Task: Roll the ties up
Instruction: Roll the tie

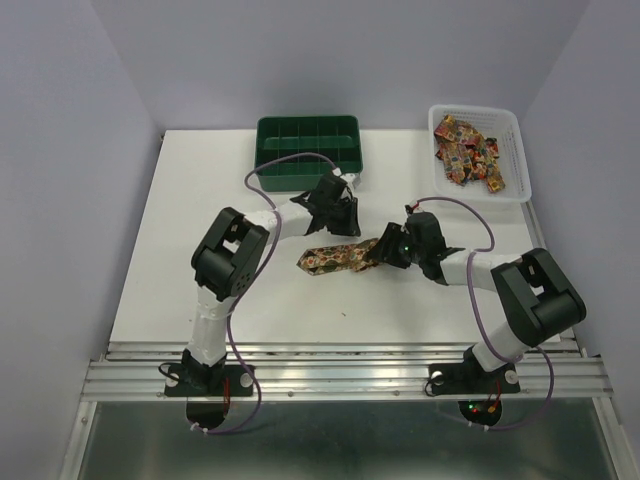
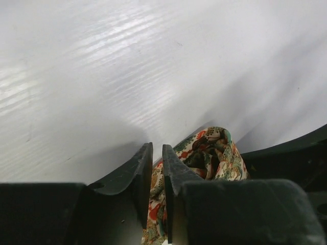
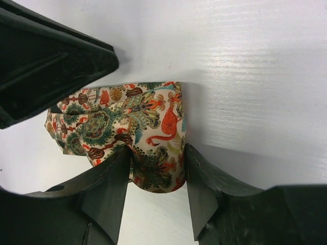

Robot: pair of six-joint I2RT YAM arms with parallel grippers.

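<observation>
One tie (image 1: pixel 335 259), cream with red, green and brown paisley, lies across the middle of the white table (image 1: pixel 200 260), its pointed end to the left. My right gripper (image 1: pixel 377 252) has its rolled right end (image 3: pixel 156 163) between both fingers. My left gripper (image 1: pixel 345 225) sits over the tie's middle, jaws nearly closed with nothing between them. The left gripper's body also shows in the right wrist view (image 3: pixel 46 61). Several more ties (image 1: pixel 468 150) lie in the white basket (image 1: pixel 515 140).
A green compartment tray (image 1: pixel 308 150) stands at the back centre, just behind my left gripper. The white basket stands at the back right corner. Purple cables loop over both arms.
</observation>
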